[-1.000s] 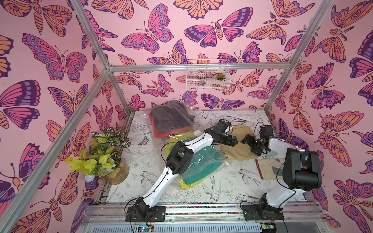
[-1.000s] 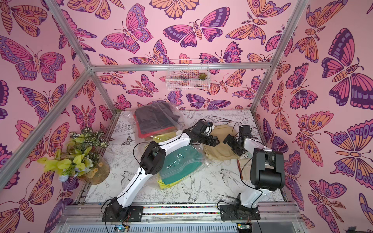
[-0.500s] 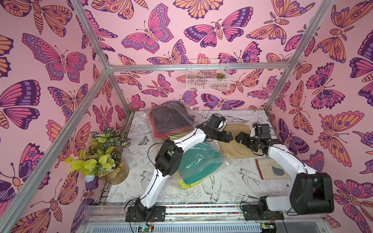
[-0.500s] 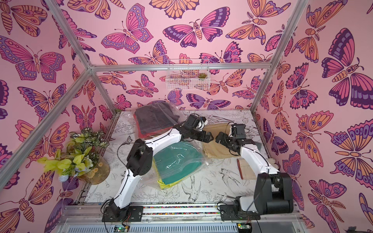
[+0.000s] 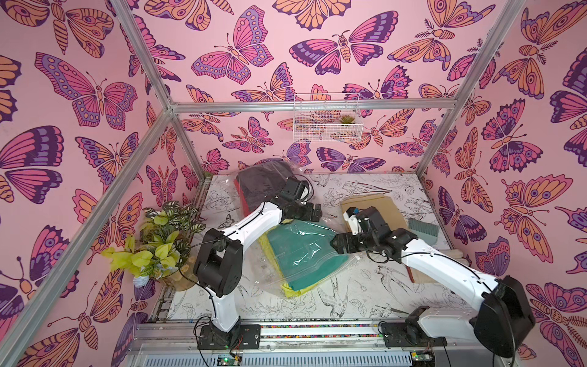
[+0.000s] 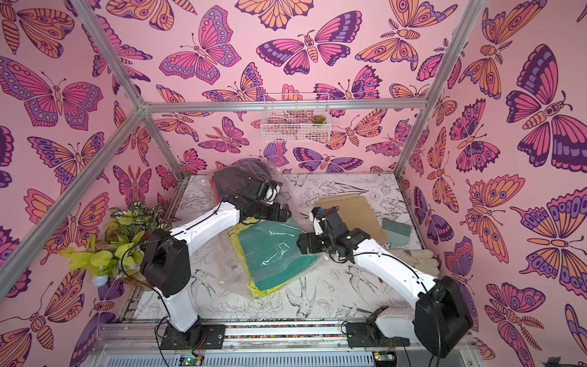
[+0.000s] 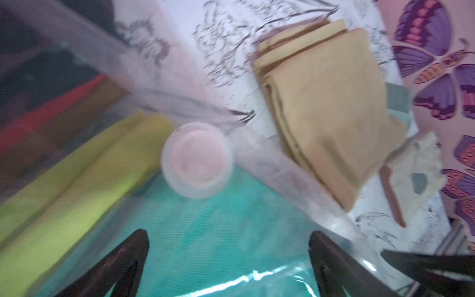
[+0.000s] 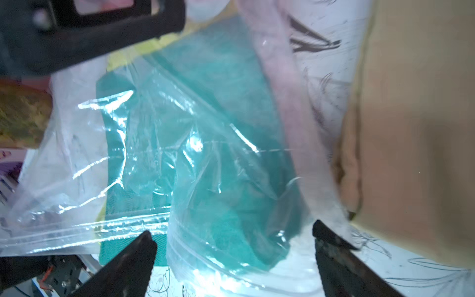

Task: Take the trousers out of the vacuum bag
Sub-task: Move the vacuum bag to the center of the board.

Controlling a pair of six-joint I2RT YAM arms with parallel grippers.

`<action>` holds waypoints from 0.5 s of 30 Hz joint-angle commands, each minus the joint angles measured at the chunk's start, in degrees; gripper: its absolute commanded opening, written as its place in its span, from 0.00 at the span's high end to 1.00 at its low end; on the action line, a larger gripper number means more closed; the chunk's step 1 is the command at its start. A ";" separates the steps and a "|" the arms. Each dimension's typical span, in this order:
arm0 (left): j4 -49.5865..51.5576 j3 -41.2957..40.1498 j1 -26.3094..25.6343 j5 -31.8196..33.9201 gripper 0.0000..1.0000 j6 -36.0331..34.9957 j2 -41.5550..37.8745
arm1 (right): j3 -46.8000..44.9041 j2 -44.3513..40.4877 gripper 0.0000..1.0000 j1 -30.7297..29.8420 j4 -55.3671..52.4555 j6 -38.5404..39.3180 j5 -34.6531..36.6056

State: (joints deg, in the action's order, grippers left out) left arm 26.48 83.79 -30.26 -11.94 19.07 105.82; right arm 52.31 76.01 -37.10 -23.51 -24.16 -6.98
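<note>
Motion blur smears the whole left wrist view: the vacuum bag (image 7: 180, 84), its valve cap (image 7: 196, 159), and the red trousers (image 7: 51, 115) and black trousers (image 7: 30, 59) inside it. In both top views the left arm (image 5: 254, 222) covers the bag's middle and the cap. The yellow trousers (image 5: 290, 292) show only as an edge beneath the teal trousers (image 5: 301, 254). Beside the bag, the right arm (image 5: 413, 254) hides part of the tan trousers (image 5: 392, 206).

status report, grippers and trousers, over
Left gripper open, right gripper open, both empty. Tan trousers out of the bag; teal trousers inside vacuum bag. Bag film covers the teal.
</note>
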 commanded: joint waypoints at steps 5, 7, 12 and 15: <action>1.10 -0.67 3.94 3.04 0.02 0.52 6.31 | 0.64 11.83 0.01 -4.32 1.59 -3.30 8.43; 0.57 -0.13 4.91 3.35 0.02 0.58 8.13 | 1.75 16.18 0.01 -4.26 3.02 -3.05 9.16; -1.32 1.33 8.72 3.18 0.02 2.17 12.29 | 9.37 26.74 0.00 -4.30 3.86 -1.99 10.32; -3.25 1.76 11.60 2.02 0.02 2.98 13.72 | 14.91 31.85 0.03 -4.23 4.61 -1.60 10.25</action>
State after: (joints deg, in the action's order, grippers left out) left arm 23.55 85.38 -21.82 -10.94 20.47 116.55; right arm 63.24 102.67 -41.08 -21.45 -25.69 1.23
